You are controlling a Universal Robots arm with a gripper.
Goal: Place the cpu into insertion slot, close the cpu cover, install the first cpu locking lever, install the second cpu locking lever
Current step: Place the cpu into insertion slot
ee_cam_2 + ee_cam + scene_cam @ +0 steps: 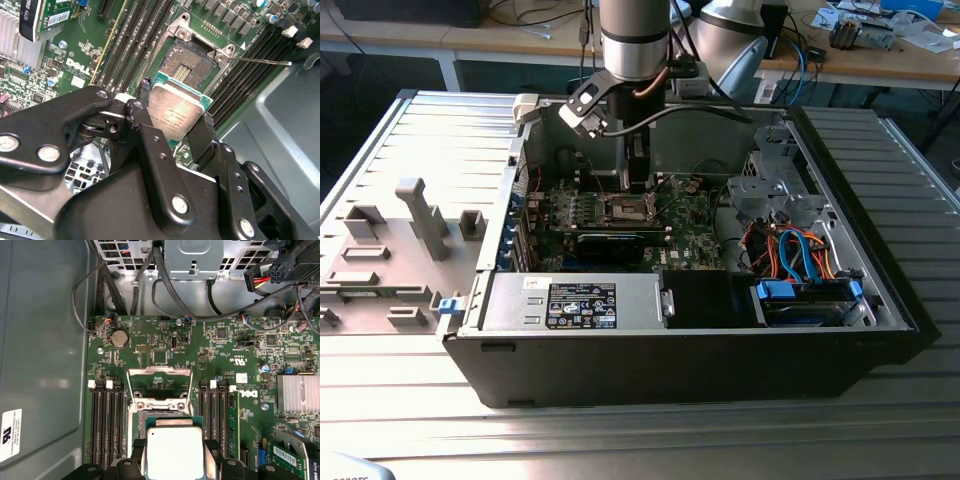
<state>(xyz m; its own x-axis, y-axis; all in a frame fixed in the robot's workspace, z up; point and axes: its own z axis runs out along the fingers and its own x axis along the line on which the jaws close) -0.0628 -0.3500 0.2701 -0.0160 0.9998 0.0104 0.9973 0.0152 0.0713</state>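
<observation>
While pinched at two opposite edges by the black fingers (201,137) of the gripper (174,117), the cpu (176,111) sits metal face up, dull silver-grey with a green rim, held clear of the board and not seated.

Item, insertion slot (189,70): just beyond the cpu in the second wrist view. Its brownish-gold contact field is bare, and its metal rim has screws at the corners. In the first wrist view the cpu overlaps the slot's near edge.

Item, cpu cover (160,371): thin silver frame with a window, swung open on the far side of the slot and standing up from its hinge.

Item, locking lever (265,61): thin metal rod, unlatched, jutting sideways from one corner of the slot.

Item, memory slots (107,420): long black rows flanking the slot on both sides, with white latches at their ends.

Item, motherboard (195,340): green, carrying a coin cell (120,338) and a finned heatsink (298,392).

Item, computer case (720,345): black, lying open on the ribbed metal bench (620,440). The power supply (510,295) lies along the front wall, and orange and blue cables (790,250) lie toward the exterior view's right. The arm (633,40) reaches down into the case over the board.

Item, grey plastic fixtures (420,215): on the bench at the exterior view's left, apart from the case.
</observation>
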